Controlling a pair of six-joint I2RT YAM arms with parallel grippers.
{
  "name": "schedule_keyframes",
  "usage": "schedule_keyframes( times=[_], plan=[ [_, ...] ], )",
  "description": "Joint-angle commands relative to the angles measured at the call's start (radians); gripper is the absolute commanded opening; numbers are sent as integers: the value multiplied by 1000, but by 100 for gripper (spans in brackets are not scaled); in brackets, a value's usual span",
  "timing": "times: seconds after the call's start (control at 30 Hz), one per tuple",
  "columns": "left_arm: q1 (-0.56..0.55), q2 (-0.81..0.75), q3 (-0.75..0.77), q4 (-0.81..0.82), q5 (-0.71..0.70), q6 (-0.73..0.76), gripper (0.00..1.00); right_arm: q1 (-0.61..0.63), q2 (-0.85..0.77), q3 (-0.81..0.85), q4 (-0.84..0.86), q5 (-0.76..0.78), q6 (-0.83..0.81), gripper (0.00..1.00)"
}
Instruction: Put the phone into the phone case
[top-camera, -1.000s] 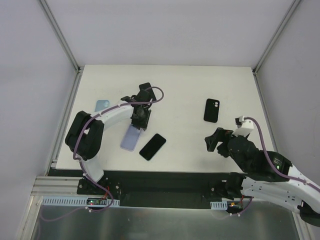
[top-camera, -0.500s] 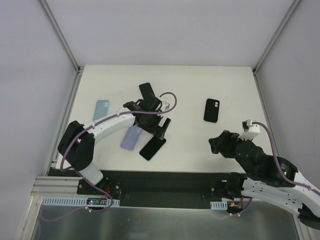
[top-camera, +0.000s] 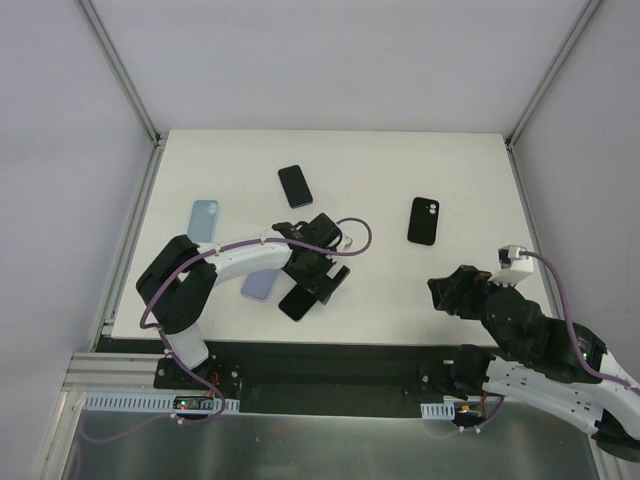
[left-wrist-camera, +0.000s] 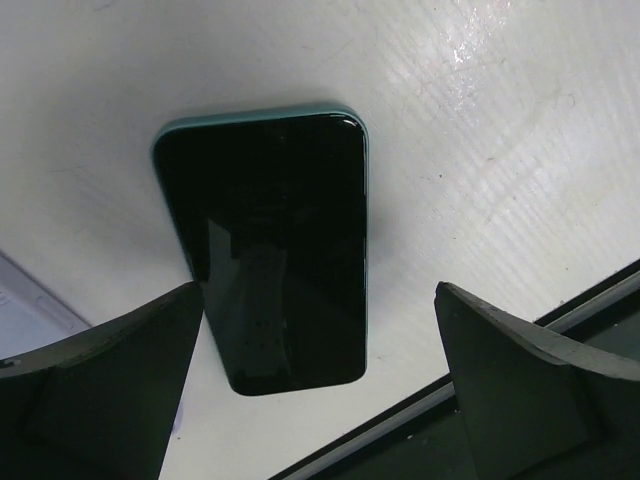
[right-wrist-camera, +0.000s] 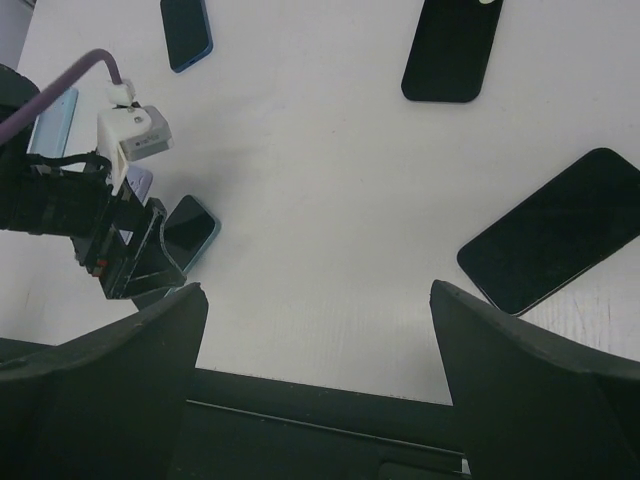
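Left wrist view: left fingers (left-wrist-camera: 520, 390) are being held spread wide over the dark-screened phone (left-wrist-camera: 265, 245) lying flat on the tabletop (left-wrist-camera: 480, 120), likely for pick-up toward the lavender case (top-camera: 256, 287) just beside it; right fingers (right-wrist-camera: 530, 400) are being held spread too, well apart, idle.

We see the phone (left-wrist-camera: 265, 250) lying flat, screen up, on the white table (top-camera: 400, 170), near its front edge and left of centre. Its screen is black and dark, with a thin teal rim and rounded corners. From above it sits diagonal to the table edge and is partly covered. The case (top-camera: 258, 287) is pale lavender and lies flat just to the phone's left. We can't tell whether the two touch. The phone isn't in the case.
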Motion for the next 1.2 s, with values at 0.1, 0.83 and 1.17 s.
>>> schedule_keyframes(
  times=[0.1,0.83,1.17],
  plan=[
    [-18,48,-21,24,-58,28,99,3,-24,52,-48,65,-18,96],
    [-21,2,18,-16,-118,42,99,3,-32,59,-74,75,-31,97],
    [-20,43,19,-30,-135,62,99,3,-60,42,-84,74,-13,97]
  ],
)
